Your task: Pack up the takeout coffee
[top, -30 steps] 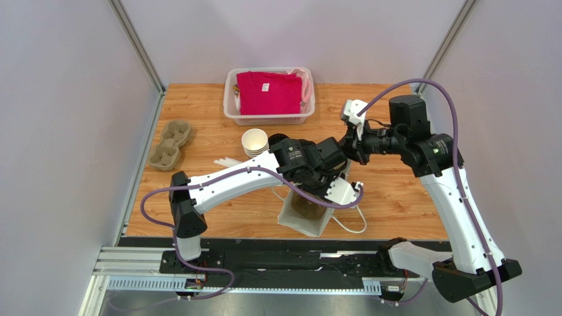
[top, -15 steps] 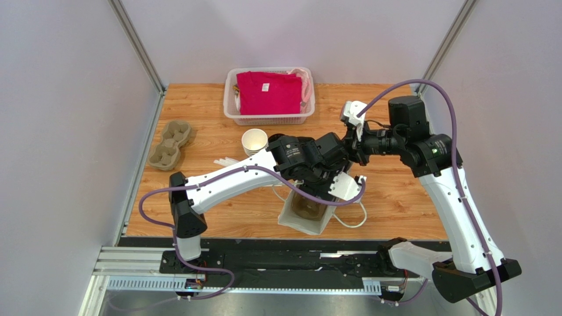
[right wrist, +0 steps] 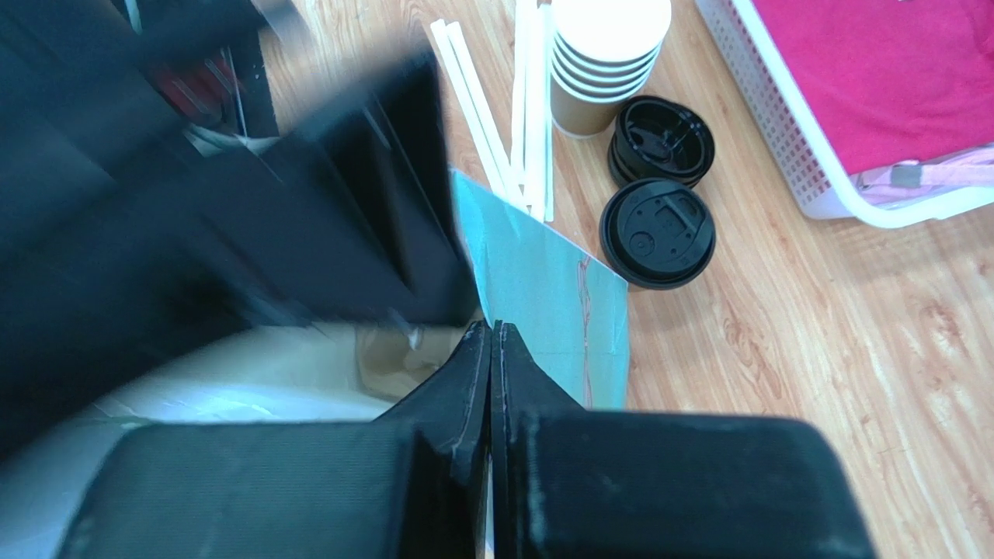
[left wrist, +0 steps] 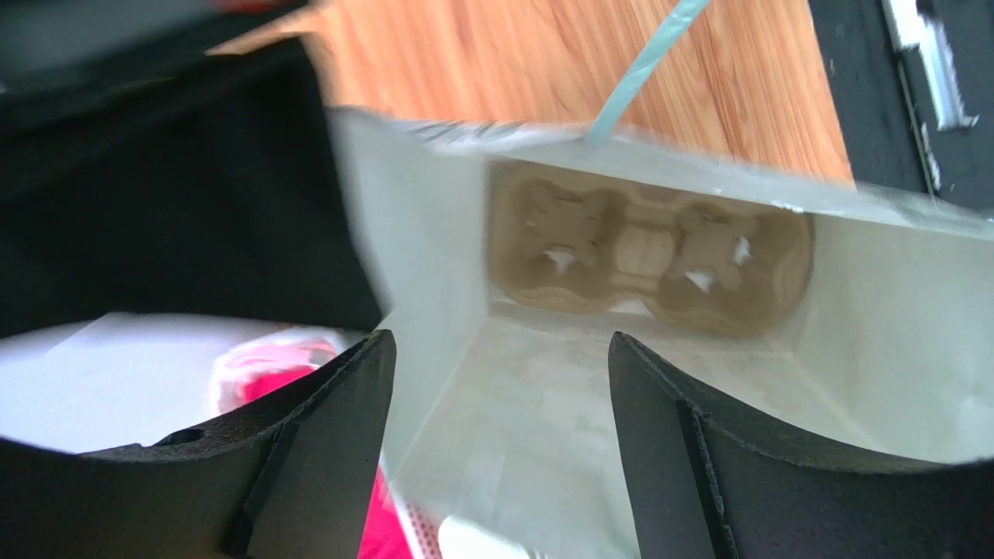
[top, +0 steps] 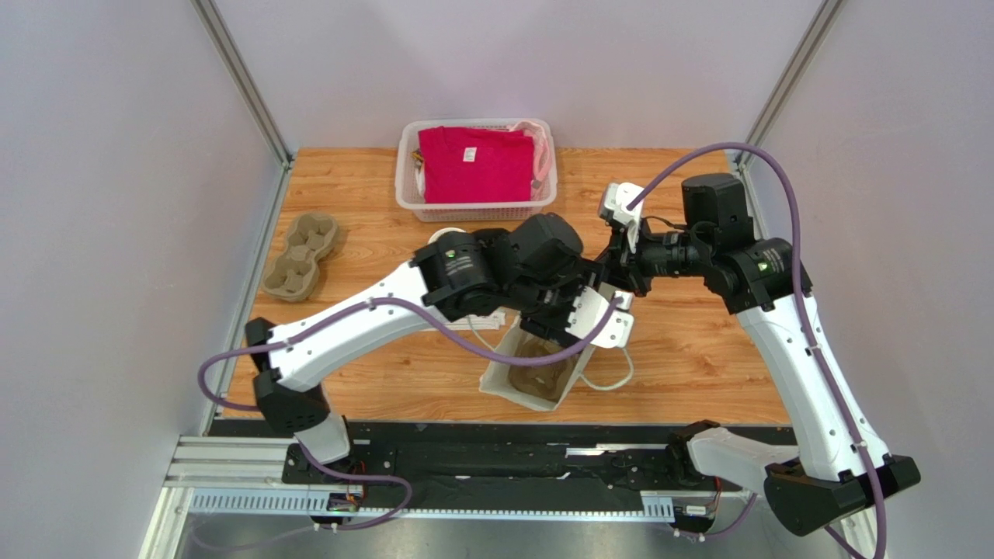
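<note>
L arm (top: 373, 312) swung left vs 1 s ago, I see L gripper (left wrist: 499, 349) spread over bag (left wrist: 887, 303), carrier (left wrist: 648, 250) inside, R gripper (right wrist: 490, 332) clamped on bag rim, coffee (right wrist: 656, 233) on table (right wrist: 817, 349) beside bag, by lids (right wrist: 663, 140).

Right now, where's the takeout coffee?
Right wrist view, right of centre: the takeout coffee stands on the table beside the paper bag, next to the spare lids.

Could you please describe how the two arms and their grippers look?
The left arm and right arm share white link shells and black joint housings, each trailed by a purple cable. The left gripper and right gripper have matte black, wedge-shaped fingers.
</note>
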`<state>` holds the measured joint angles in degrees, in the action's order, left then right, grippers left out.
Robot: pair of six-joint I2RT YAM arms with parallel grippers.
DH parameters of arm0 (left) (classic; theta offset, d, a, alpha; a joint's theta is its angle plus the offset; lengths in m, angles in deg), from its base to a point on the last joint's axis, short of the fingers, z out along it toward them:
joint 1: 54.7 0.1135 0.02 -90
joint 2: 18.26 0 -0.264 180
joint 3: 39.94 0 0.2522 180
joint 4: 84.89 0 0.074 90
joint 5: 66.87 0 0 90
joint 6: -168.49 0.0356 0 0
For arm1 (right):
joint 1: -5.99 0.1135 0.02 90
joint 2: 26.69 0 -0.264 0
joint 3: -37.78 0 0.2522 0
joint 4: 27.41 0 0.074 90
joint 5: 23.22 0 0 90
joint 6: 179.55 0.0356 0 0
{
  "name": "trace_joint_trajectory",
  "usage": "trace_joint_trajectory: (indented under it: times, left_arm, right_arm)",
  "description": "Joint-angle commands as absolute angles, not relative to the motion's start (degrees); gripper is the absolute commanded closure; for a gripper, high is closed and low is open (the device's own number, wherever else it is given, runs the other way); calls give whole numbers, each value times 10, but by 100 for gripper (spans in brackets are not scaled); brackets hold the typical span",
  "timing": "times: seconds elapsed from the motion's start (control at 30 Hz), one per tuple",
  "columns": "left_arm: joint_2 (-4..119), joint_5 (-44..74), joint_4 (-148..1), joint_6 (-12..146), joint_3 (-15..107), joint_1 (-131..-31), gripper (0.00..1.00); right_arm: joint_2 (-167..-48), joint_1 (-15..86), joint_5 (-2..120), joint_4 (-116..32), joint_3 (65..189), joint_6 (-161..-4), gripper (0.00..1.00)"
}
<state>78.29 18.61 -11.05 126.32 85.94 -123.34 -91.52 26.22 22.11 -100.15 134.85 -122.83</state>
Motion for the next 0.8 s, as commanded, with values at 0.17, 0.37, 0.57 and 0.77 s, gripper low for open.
trace_joint_trajectory:
  times: [0.17,0.37,0.57,0.77]
  left_arm:
    - [620,97,-203,1226,824,-1233,19]
    - [600,77,-224,1125,851,-1177,18]
    - [649,60,-218,985,915,-1023,17]
    - [722,106,-182,938,938,-966,17]
  right_arm:
    - [-902,265,224,-985,1325,-1213,100]
    - [-890,259,258,-1015,1327,-1225,100]
    - [-858,221,288,-1051,1306,-1244,100]
    - [-850,143,290,-1084,1304,-1284,100]
